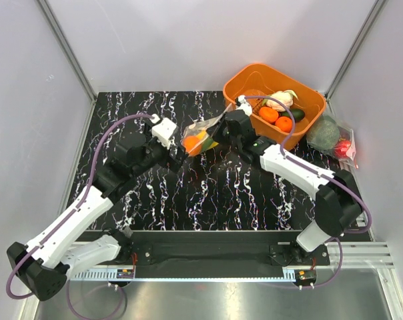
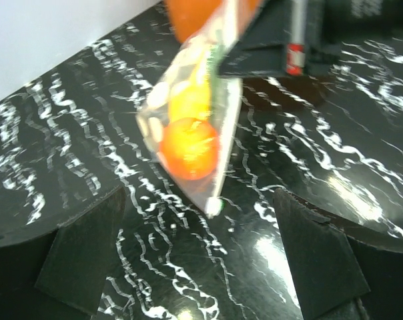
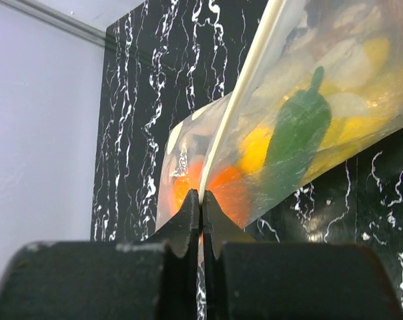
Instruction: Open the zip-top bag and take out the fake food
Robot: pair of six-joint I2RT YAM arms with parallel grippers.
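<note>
The dotted zip-top bag hangs above the table, held by its edge. Inside it I see an orange round fruit, a yellow piece and a dark-green vegetable. My right gripper is shut on the bag's white zip edge; in the top view the right gripper is at the bag's right side. My left gripper is open and empty, just left of the bag, not touching it. The orange fruit sits at the bag's low end. In the top view the left gripper is close beside the bag.
An orange basket at the back right holds a white cauliflower, orange fruits and a green piece. An undotted clear bag with a big green ball and a red item lies at the right edge. White walls stand around the black marbled table.
</note>
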